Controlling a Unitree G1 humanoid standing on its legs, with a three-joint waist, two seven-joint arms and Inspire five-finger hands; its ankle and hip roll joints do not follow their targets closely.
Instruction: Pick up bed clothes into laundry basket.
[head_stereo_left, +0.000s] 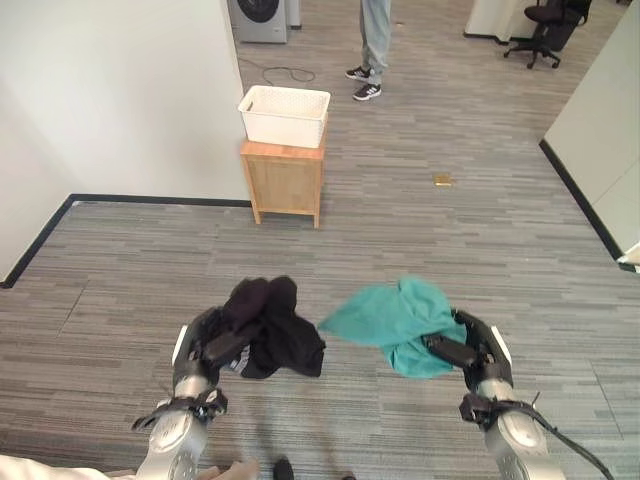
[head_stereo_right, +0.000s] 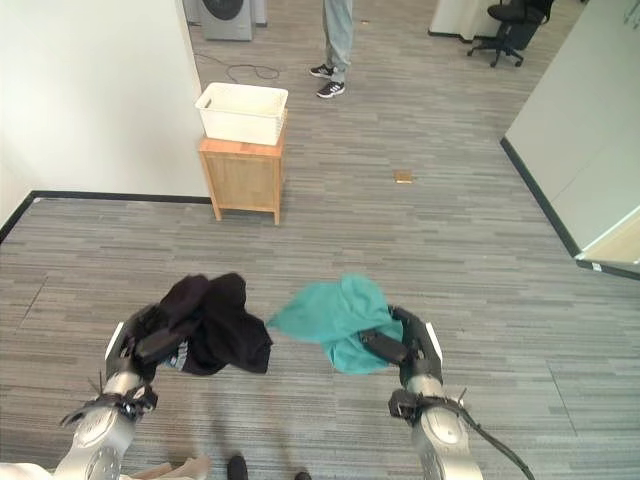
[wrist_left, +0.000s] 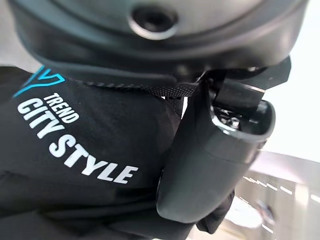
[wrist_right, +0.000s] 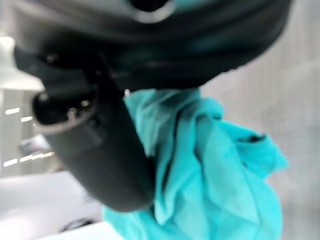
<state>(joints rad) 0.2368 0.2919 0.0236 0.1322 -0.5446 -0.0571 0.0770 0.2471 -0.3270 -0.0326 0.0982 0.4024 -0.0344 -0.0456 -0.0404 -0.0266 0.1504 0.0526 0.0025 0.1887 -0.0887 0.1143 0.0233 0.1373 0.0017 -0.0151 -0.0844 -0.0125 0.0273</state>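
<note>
A black garment (head_stereo_left: 270, 330) with white print (wrist_left: 75, 145) hangs bunched from my left hand (head_stereo_left: 205, 345), whose fingers are curled round it. A teal garment (head_stereo_left: 395, 320) hangs from my right hand (head_stereo_left: 470, 350), shut on it; its folds show past the thumb (wrist_right: 100, 150) in the right wrist view. Both are held above the floor in front of me. The white laundry basket (head_stereo_left: 284, 115) stands on a small wooden cabinet (head_stereo_left: 285, 180) some way ahead, against the white wall.
A person's legs and shoes (head_stereo_left: 368, 70) stand behind the basket. A washing machine (head_stereo_left: 262, 18) is at the far back, an office chair (head_stereo_left: 540, 35) far right. A small tan object (head_stereo_left: 442, 180) lies on the carpet. White partitions line both sides.
</note>
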